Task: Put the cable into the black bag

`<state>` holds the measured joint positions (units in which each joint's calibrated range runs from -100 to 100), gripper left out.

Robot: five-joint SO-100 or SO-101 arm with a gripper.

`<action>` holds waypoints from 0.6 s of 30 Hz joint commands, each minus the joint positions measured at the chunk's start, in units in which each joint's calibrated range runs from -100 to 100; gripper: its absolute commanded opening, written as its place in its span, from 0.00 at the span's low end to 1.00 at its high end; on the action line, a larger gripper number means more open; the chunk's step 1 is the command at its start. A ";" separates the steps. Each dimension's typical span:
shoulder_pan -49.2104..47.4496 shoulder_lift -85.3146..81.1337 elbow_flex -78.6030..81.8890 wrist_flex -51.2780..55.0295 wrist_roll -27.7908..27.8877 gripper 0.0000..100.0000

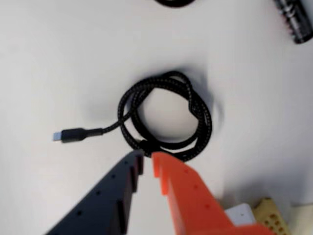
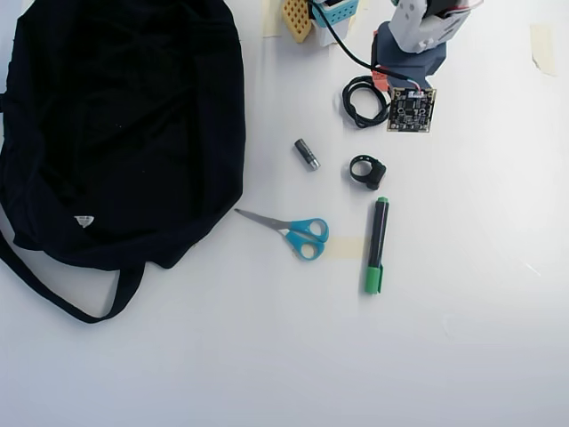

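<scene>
Braided black cable (image 1: pixel 166 117), round coil, matte white table (image 1: pixel 58 58); jaws narrow, empty.

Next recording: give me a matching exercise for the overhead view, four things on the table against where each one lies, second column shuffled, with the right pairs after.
Things:
1. bag
2. cable
3. scissors
4. marker

Places in the overhead view:
A. coiled at the top, just left of the arm's tool
B. filling the left side, strap trailing towards the bottom
C. right of the scissors, standing upright in the picture, green cap at the bottom
D. near the middle, blades pointing towards the bag

Pairs: 1-B, 2-A, 3-D, 4-C
</scene>
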<state>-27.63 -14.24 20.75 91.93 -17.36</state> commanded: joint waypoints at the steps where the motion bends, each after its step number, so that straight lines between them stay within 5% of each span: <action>1: -0.42 -2.03 3.14 -4.76 -0.47 0.02; 18: 0.18 -22.61 24.80 -17.42 -1.67 0.02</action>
<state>-27.85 -31.09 41.12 77.42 -19.27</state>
